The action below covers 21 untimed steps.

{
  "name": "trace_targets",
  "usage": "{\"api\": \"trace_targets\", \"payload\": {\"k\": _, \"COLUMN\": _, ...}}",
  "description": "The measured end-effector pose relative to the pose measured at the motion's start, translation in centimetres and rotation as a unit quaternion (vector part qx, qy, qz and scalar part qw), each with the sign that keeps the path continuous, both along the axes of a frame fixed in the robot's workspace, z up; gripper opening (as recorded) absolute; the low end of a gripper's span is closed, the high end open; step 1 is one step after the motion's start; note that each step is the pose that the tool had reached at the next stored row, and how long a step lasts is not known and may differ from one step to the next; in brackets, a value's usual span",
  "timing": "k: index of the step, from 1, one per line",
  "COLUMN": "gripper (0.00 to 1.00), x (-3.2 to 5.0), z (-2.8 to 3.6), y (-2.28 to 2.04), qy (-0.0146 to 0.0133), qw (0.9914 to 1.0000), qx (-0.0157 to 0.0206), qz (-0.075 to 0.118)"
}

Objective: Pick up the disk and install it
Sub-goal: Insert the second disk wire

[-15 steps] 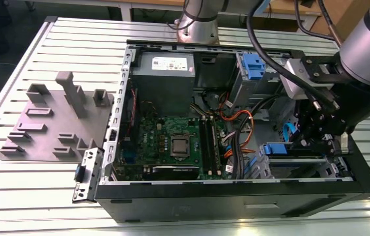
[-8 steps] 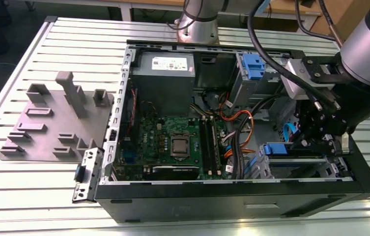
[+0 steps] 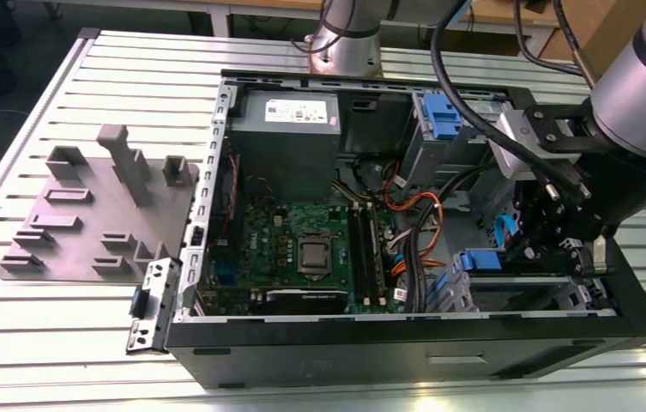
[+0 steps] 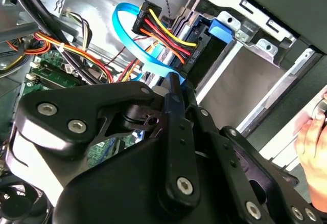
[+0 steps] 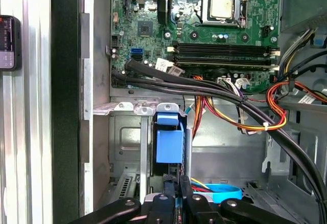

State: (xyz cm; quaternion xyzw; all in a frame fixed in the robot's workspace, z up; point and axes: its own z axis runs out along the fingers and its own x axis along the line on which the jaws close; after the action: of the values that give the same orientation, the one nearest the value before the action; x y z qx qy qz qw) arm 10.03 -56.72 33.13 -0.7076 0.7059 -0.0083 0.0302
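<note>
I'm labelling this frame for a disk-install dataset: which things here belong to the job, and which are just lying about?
Job in hand:
gripper, close to the bay
what looks like the disk, blue rail showing, standing in the drive bay

Lying about:
grey fixture plate on the table
power supply
motherboard
a person's hand beside the case

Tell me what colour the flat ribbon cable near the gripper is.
Light blue; the flat cable shows best in the second wrist view, looping above the gripper.

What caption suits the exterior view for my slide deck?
Robot arm's gripper lowered into the open computer case at its drive bay, beside the motherboard.
</note>
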Motion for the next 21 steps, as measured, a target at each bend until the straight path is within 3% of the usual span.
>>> {"api": "trace_targets", "payload": {"k": 9, "gripper": 0.17, "x": 0.00, "z": -0.14, "y": -0.02, "qy": 0.0000, "qw": 1.00000, "qx": 0.0002, "qz": 0.000}}
{"api": "trace_targets", "payload": {"k": 10, "gripper": 0.23, "x": 0.00, "z": -0.11, "y": -0.03, "qy": 0.0000, "qw": 1.00000, "qx": 0.0002, "qz": 0.000}}
{"api": "trace_targets", "payload": {"k": 12, "gripper": 0.23, "x": 0.00, "z": 0.10, "y": -0.02, "qy": 0.0000, "qw": 1.00000, "qx": 0.0002, "qz": 0.000}}
{"api": "trace_targets", "payload": {"k": 15, "gripper": 0.23, "x": 0.00, "z": 0.77, "y": -0.03, "qy": 0.0000, "qw": 1.00000, "qx": 0.0001, "qz": 0.000}}
{"api": "trace_targets", "payload": {"k": 21, "gripper": 0.23, "x": 0.00, "z": 2.76, "y": -0.02, "qy": 0.0005, "qw": 1.00000, "qx": 0.0002, "qz": 0.000}}
